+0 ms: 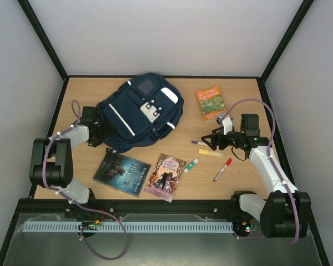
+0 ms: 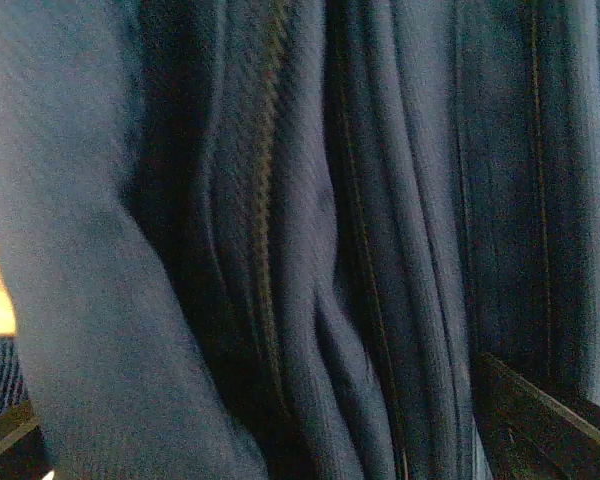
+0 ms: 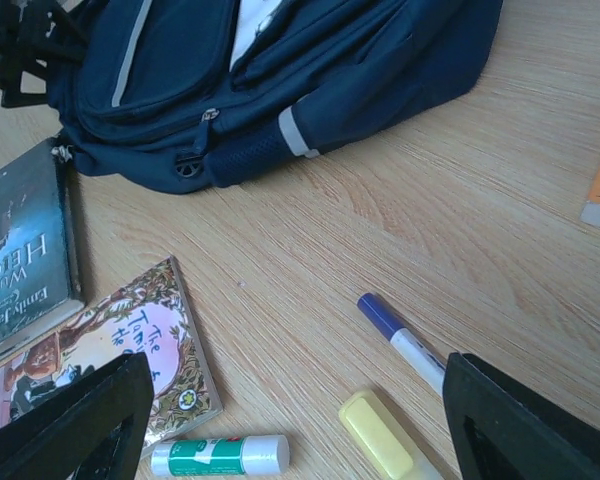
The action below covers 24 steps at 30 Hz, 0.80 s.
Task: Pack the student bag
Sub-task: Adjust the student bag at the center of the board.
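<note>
Pressing our left hand (image 1: 101, 133) into the student bag (image 1: 140, 113), lying far-left on the counter (image 1: 250, 108), we cannot tell whether it grips fabric; a blind pull could drag the whole bag. Our right hand (image 1: 212, 142) hangs spread above the purple pen (image 3: 383, 315) and may knock it away.

student bag (image 1: 140, 112) | navy, white stripes | flat on table, far-left

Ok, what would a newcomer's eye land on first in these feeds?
The big navy student bag lies far left of centre, the left gripper against its side, that wrist view nearly all blue fabric. Then the scatter: a dark book and a pink book near the front edge, an orange book far right, and the open right gripper by a purple-capped marker.
</note>
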{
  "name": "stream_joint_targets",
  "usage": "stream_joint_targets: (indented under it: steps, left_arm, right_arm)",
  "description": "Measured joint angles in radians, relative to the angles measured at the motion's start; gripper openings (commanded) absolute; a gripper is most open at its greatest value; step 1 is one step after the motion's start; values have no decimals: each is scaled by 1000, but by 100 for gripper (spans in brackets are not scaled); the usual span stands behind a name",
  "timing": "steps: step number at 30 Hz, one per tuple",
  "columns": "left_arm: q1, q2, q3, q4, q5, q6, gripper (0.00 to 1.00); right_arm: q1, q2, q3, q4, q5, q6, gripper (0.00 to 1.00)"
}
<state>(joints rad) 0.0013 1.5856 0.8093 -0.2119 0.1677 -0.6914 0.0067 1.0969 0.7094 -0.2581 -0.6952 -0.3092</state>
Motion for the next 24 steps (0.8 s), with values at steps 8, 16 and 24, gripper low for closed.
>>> stream_joint_targets:
  steps: [8, 16, 24]
  left_arm:
    - [-104, -169, -116, -58, 86, 23, 91]
    - [-145, -259, -52, -230, 72, 99, 97]
    - [-138, -277, 177, -140, -109, 121, 99]
  right_arm:
    - [0, 8, 0, 1, 18, 2, 80]
    - [0, 27, 2, 2, 24, 50, 79]
    - [18, 50, 21, 25, 79, 157, 76]
